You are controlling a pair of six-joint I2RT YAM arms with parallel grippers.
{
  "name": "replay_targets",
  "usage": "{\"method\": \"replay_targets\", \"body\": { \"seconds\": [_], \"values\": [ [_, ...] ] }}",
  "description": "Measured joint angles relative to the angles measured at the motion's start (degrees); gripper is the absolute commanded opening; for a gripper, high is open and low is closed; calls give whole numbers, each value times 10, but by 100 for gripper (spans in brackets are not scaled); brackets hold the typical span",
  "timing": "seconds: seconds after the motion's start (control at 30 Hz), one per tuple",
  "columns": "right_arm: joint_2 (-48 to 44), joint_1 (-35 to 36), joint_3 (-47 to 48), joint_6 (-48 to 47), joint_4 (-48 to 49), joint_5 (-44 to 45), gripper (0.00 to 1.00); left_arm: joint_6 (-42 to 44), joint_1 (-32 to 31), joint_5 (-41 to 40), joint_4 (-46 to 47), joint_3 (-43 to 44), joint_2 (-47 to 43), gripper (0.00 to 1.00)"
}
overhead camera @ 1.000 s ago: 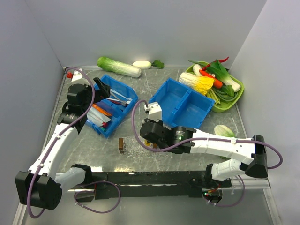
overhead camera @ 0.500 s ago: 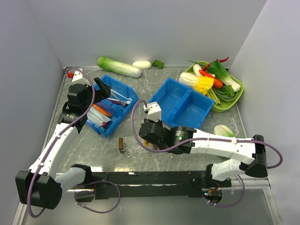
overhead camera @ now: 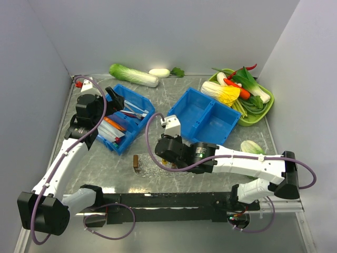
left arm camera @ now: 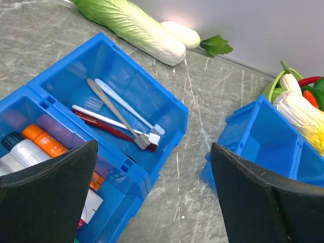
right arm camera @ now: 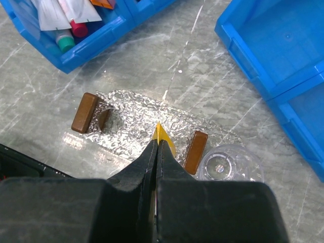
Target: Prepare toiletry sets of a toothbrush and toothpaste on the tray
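The clear bumpy tray (right arm camera: 129, 114) with brown handles lies on the table near the arm bases; it also shows in the top view (overhead camera: 149, 167). My right gripper (right arm camera: 157, 145) is shut on a yellow tube (right arm camera: 164, 136), high above the tray's middle. Only the tube's flat yellow end shows past the fingertips. My left gripper (left arm camera: 153, 148) is open and empty above the left blue bin (left arm camera: 169, 104). Several toothbrushes (left arm camera: 115, 115) lie in that bin's far compartment. Coloured tubes (left arm camera: 44, 144) fill its near compartment.
A small clear round cup (right arm camera: 223, 165) stands by the tray's right handle. A second blue bin (overhead camera: 208, 118) sits mid-table with nothing in it. A green tray of vegetables (overhead camera: 265, 108) is at the back right. A cabbage (overhead camera: 132, 75) and a white radish (overhead camera: 159, 73) lie at the back.
My right arm has stayed still over the tray, still shut on the yellow tube. The left arm has not moved.
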Motion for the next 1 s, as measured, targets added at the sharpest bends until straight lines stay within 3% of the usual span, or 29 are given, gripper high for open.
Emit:
{"method": "replay_targets", "body": {
  "seconds": [1.0],
  "values": [
    [22, 0, -11, 15, 6, 25, 0, 0, 0, 2, 0, 0, 5, 96]
  ]
}}
